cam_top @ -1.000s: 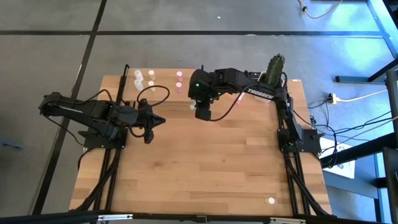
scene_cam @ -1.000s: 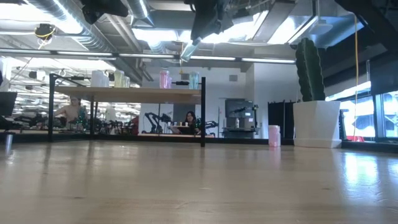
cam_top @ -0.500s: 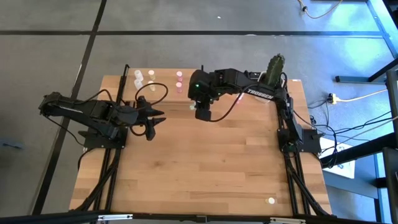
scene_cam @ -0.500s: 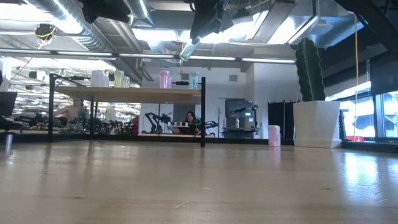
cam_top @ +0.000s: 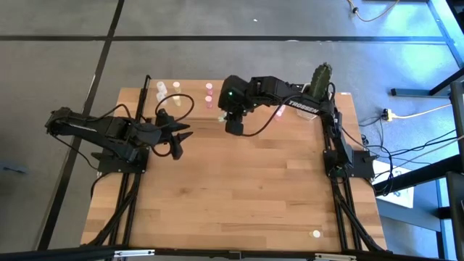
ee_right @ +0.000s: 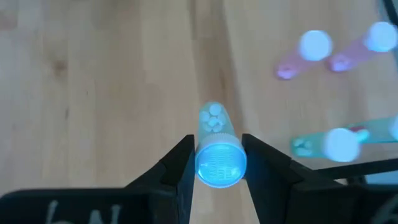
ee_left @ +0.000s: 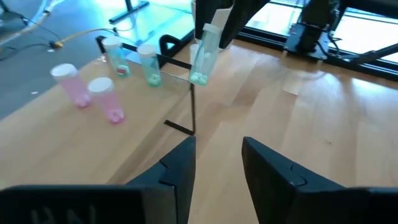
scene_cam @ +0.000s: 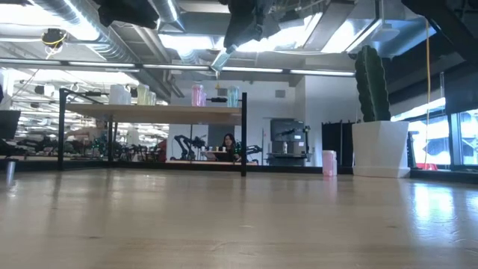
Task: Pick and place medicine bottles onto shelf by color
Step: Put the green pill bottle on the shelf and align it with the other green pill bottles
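Light-wood table (cam_top: 239, 196) carried the shelf (cam_top: 185, 98) at its far left corner and a potted cactus (cam_top: 321, 78) at its far right. Pink bottles (ee_left: 93, 93) and pale green bottles (ee_left: 134, 57) stood on the shelf board. Right tool (ee_right: 217, 163) hovered high near the shelf's black post, fingers clamped on a pale green bottle (ee_right: 219, 155). Left tool (ee_left: 217, 163) sat near the shelf's front edge, fingers apart, holding nothing. One small white disc (cam_top: 315, 234) lay at the table's near right.
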You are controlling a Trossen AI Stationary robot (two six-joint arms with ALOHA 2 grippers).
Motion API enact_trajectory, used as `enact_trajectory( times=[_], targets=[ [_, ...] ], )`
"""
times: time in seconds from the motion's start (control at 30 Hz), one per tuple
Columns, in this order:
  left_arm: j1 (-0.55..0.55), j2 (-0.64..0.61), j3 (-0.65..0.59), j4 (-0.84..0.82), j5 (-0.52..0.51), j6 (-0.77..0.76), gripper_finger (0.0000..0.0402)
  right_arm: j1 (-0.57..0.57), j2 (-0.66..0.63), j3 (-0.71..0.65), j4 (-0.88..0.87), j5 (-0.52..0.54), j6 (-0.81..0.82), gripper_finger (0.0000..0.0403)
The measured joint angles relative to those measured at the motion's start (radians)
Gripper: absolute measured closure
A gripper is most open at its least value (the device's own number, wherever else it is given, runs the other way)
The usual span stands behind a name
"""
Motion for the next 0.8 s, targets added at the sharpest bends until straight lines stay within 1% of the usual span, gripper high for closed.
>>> enact_trajectory(
  times=[0.1, 0.33, 0.43, 0.53, 0.63, 0.8],
  targets=[
    [0.0, 0.0, 0.0, 0.0, -0.026, 0.0, 0.0278, -0.015, 0.0, 0.0, 0.001, 0.002, -0.005, 0.0281],
    [0.0, 0.016, 0.0, 0.002, -0.027, 0.011, 0.0278, -0.025, 0.004, 0.0, 0.001, 0.0, -0.086, 0.0281],
    [0.0, 0.035, 0.0, 0.002, -0.028, 0.054, 0.0278, -0.024, 0.004, 0.0, 0.001, 0.0, -0.084, 0.0281],
    [0.0, 0.051, 0.0, 0.005, -0.027, 0.048, 0.0278, -0.024, 0.004, 0.0, 0.0, -0.003, -0.081, 0.0281],
    [0.0, 0.067, 0.0, 0.049, -0.027, 0.07, 0.0278, -0.022, 0.004, 0.0, 0.0, -0.016, -0.096, 0.0281],
    [0.0, 0.102, 0.0, 0.165, -0.027, 0.191, 0.0278, -0.005, 0.004, 0.0, 0.006, -0.029, -0.159, 0.0281]
  ],
)
